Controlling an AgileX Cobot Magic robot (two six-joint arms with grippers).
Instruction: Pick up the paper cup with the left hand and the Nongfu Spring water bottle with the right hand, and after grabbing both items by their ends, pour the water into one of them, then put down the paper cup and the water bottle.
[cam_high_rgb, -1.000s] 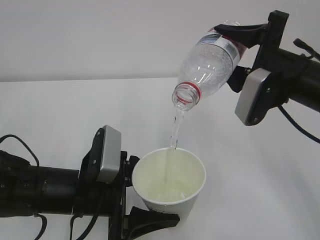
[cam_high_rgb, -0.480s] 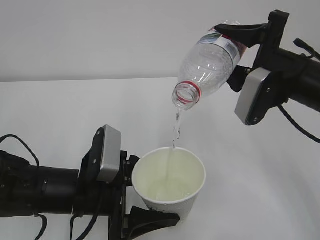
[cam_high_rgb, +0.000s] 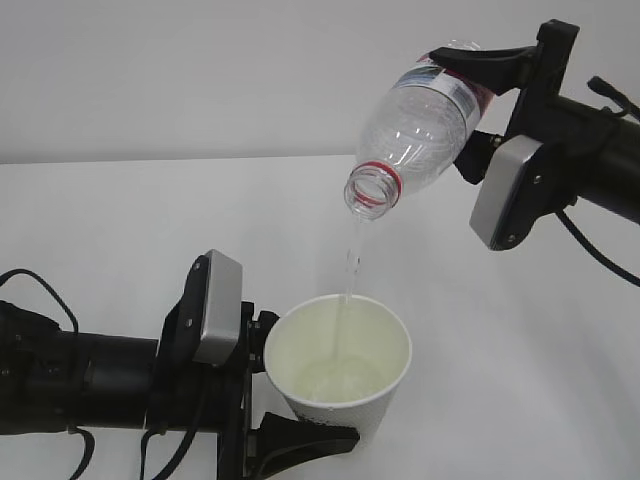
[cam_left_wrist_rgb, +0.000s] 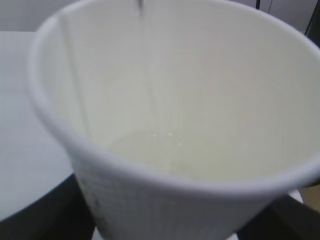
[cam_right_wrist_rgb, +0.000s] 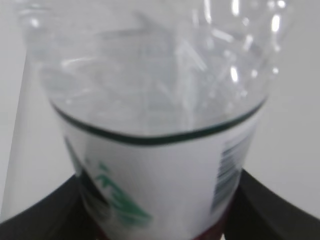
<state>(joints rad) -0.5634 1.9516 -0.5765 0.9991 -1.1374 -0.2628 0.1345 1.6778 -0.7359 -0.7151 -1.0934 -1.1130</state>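
While tilted, bottle (cam_high_rgb: 420, 125) above cup (cam_high_rgb: 340, 370)

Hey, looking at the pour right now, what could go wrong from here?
The water falls as a thin stream landing around the middle of the paper cup, but a large drift could spill it. The left gripper holds the cup only near its base, so it might tip as it fills.

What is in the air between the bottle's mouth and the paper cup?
A thin broken stream of water falls from the bottle mouth into the paper cup. Nothing else is between them. The exterior view shows it best.
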